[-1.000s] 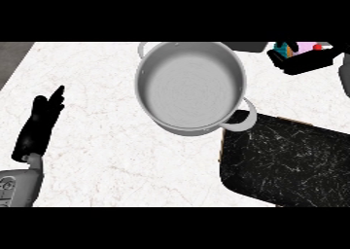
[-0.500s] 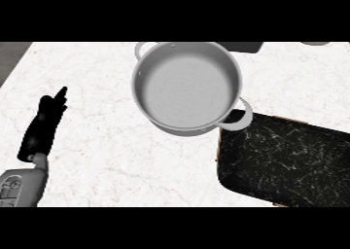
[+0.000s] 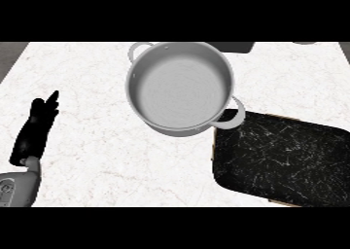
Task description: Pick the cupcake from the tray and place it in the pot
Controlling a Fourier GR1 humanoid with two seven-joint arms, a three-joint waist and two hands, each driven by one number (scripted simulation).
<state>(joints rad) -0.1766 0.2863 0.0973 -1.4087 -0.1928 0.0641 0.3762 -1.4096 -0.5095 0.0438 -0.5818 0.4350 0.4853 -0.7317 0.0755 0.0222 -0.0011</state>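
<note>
A second ago the right hand showed at the far right edge with the cupcake in its fingers; both have since left the view, so its state cannot be told. Nearest, the left hand (image 3: 36, 131) rests open at the left. The dark tray (image 3: 286, 158) lies bare, the pot (image 3: 179, 87) beyond holds nothing, so the placing remains undone.

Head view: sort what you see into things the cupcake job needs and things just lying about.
For the job:
- pot, nothing in it
- tray, no cupcake showing on it
- left robot hand, open, resting at the left

Lying about:
- dark object behind the pot, cut off
</note>
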